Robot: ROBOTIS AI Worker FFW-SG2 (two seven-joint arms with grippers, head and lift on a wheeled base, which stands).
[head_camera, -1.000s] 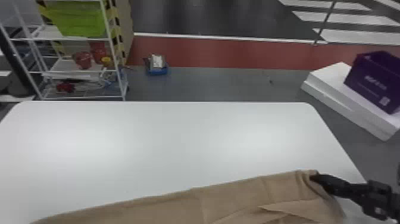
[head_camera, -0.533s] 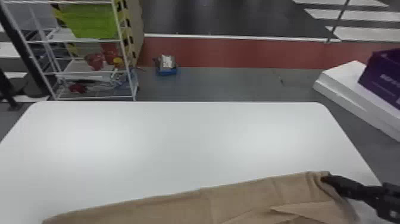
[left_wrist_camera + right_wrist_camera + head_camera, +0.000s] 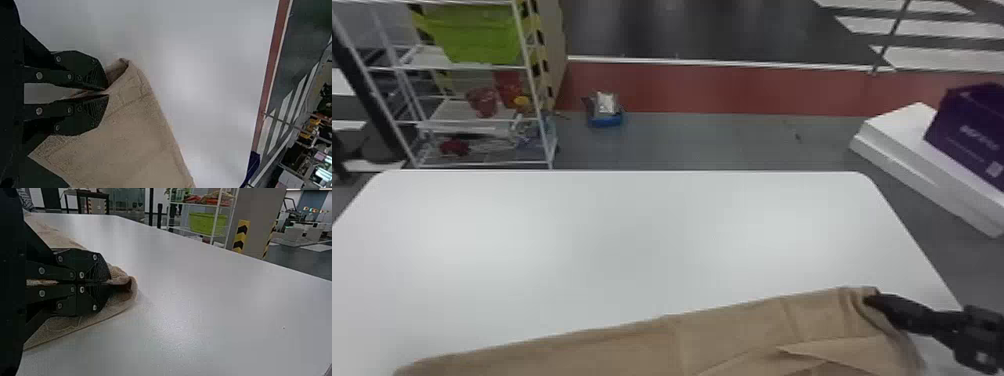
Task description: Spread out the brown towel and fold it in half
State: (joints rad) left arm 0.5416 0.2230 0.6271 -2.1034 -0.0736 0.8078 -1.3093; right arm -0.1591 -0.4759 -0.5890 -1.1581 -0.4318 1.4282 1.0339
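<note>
Head view | blue bin (image 3: pixel 606 121): pale item (image 3: pixel 606 103) inside | green basket (image 3: pixel 477 40): shelved

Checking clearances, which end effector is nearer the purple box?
Right. The right end effector pinches the towel's right end, toward the box; the left end effector pinches the towel's left end.

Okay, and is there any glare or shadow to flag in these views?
Head view: two soft bright patches on the white table, toward its left and right sides; left wrist view: a pale glow on the tabletop; right wrist view: speckled sheen there, with dark shading inside the fold of the brown towel.
</note>
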